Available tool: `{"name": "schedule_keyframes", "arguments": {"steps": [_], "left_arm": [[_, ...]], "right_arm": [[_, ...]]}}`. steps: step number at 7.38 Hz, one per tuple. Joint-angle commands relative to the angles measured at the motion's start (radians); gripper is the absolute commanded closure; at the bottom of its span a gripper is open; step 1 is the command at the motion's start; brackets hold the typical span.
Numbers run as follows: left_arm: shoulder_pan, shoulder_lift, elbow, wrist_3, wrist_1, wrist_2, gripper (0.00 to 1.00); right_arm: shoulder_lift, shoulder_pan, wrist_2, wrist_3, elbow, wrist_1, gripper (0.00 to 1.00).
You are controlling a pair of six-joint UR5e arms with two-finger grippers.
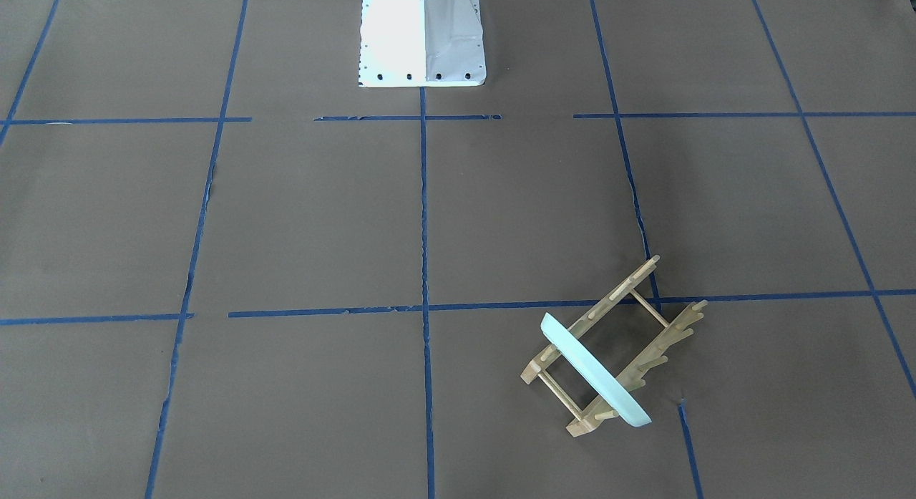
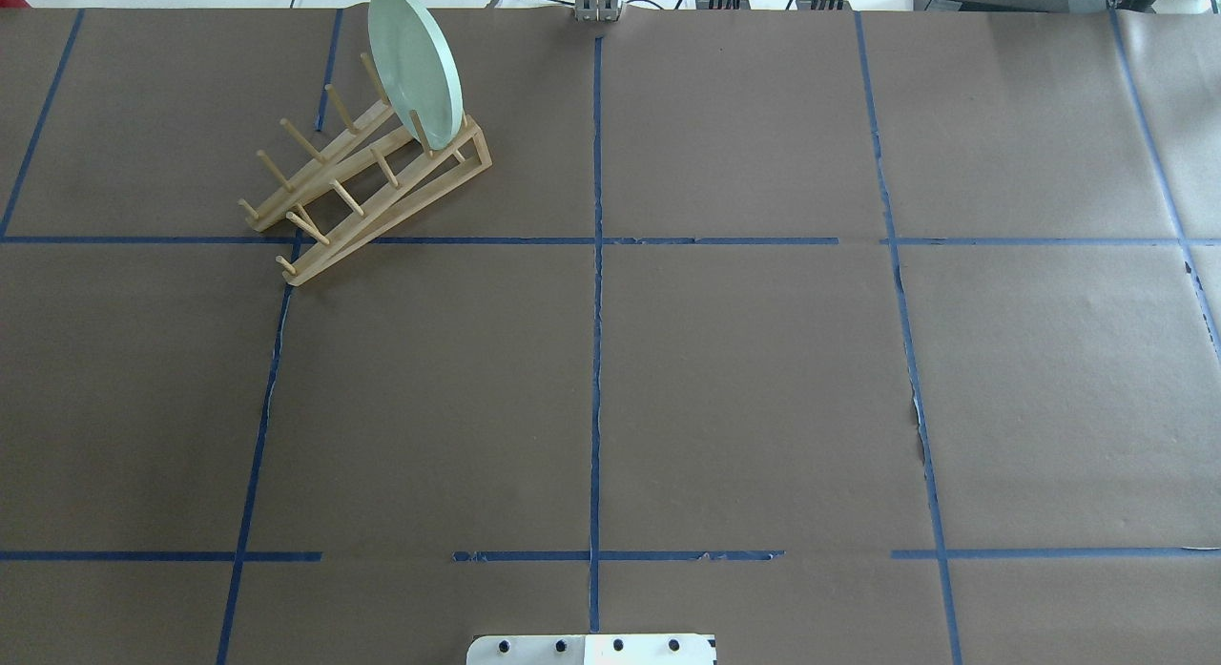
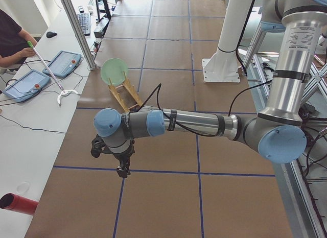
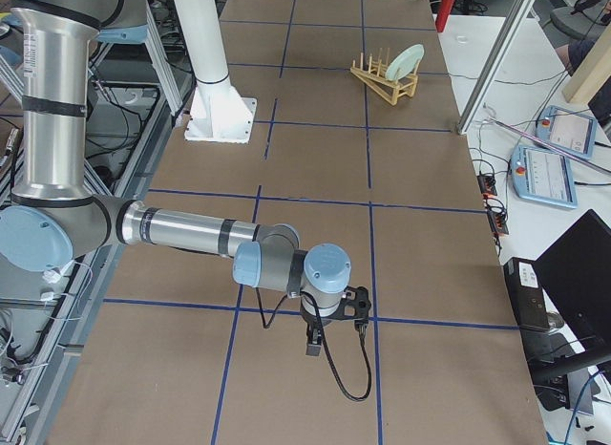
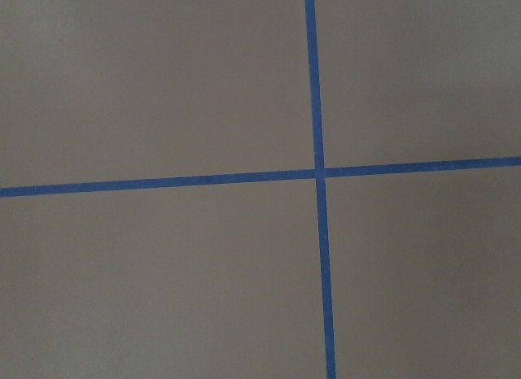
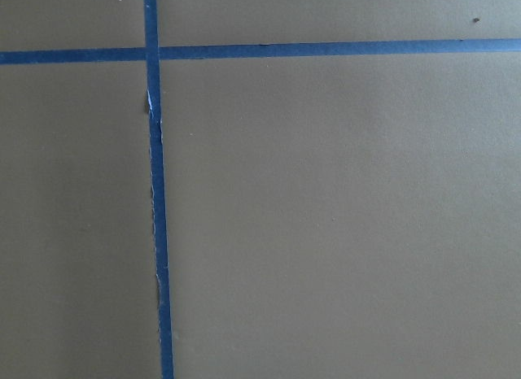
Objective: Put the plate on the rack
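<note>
The pale mint-green plate (image 2: 415, 69) stands on edge between the pegs at one end of the light-wood rack (image 2: 362, 188), at the table's far left. The plate (image 1: 597, 374) and the rack (image 1: 644, 320) also show in the front-facing view. In the exterior left view the plate (image 3: 113, 70) sits on the rack (image 3: 125, 94) well beyond my left gripper (image 3: 122, 169), which hangs over bare table. My right gripper (image 4: 313, 345) hangs over bare table far from the rack (image 4: 377, 77). I cannot tell whether either gripper is open or shut.
The white robot base (image 1: 422, 37) stands at the table's near edge. Blue tape lines grid the brown table. An operators' bench with tablets (image 3: 23, 85) and a red cylinder (image 3: 18, 203) runs along the far side. Both wrist views show only table and tape.
</note>
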Motion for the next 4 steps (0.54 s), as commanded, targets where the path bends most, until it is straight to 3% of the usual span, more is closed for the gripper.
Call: {"name": "schedule_keyframes", "arguments": {"steps": [1, 4], "left_arm": [[-0.001, 0.012, 0.015, -0.004, -0.047, 0.002, 0.00], [0.001, 0.007, 0.007, -0.003, -0.056, 0.002, 0.00]], "right_arm": [[0.000, 0.000, 0.000, 0.000, 0.000, 0.000, 0.00], [0.000, 0.000, 0.000, 0.000, 0.000, 0.000, 0.00]]}}
